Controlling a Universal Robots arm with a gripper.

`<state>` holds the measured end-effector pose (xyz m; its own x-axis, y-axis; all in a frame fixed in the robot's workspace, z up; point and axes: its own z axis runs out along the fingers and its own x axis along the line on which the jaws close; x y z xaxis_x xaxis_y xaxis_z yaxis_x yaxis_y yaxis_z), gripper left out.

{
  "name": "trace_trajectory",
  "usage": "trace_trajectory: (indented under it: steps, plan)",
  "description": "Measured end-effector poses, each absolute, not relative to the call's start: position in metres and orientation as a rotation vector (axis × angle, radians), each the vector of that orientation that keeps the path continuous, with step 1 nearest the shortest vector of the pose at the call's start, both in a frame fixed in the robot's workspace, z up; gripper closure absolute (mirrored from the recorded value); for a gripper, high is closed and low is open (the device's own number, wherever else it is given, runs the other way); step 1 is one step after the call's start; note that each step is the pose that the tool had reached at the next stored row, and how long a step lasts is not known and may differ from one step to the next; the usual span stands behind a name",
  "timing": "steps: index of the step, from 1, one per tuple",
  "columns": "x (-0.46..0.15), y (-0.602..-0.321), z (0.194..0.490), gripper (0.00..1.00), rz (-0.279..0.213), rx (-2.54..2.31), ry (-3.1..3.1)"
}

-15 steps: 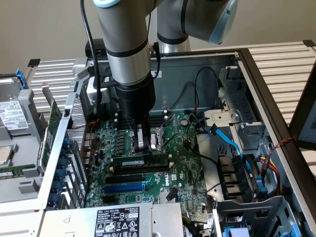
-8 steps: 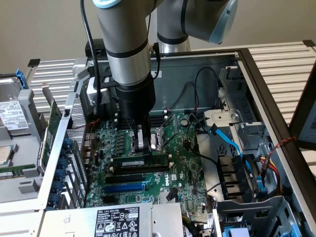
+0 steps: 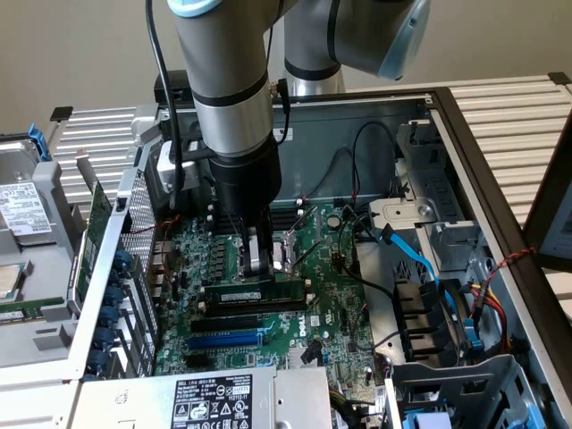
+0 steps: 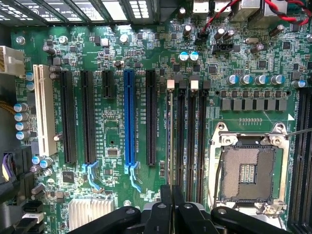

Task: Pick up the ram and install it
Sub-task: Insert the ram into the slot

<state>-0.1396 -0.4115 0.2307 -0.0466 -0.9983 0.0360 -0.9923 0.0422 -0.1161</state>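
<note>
As I read the exterior view, the arm (image 3: 228, 89) reaches straight down into the open computer case, and the gripper (image 3: 259, 266) hangs over the motherboard (image 3: 335, 295). Just under its tips is the ram (image 3: 255, 293), standing on edge in a slot. Its long axis runs from the exterior view's left to the exterior view's right, and its pale label faces the camera. The black slots (image 3: 246, 311) and the blue slot (image 3: 228, 340) run parallel to it on the near side. The fingers look drawn together with nothing between them. Whether the tips touch the stick's top edge I cannot tell from here.

Through the wrist view I look straight down on the board. The gripper (image 4: 171, 202) shows its two fingers (image 4: 165, 197) pressed side by side, with no gap and nothing clamped. The ram (image 4: 169, 131) appears edge-on as a thin line in the memory slot nearest the expansion slots, leading away from the fingertips toward a white end clip (image 4: 170, 84). The closed tips sit in line with the stick's long axis, above it. The blue slot (image 4: 129, 117) lies parallel on one side and the processor socket (image 4: 248, 170) on the other. By my reading the stick is already standing in its slot, not carried.
</note>
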Motion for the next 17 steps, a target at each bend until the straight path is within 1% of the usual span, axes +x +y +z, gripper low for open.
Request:
trace_trajectory:
  steps: [8, 9, 13, 17]
  plan:
    - [-0.140, -0.411, 0.231, 0.86, -0.172, -2.128, 2.226]
    - [-0.140, -0.411, 0.232, 0.80, -0.173, -2.128, 2.225]
    - [-0.140, -0.411, 0.241, 0.80, -0.172, -2.128, 2.226]
    - [-0.140, -0.411, 0.247, 0.80, -0.150, -2.140, 2.237]
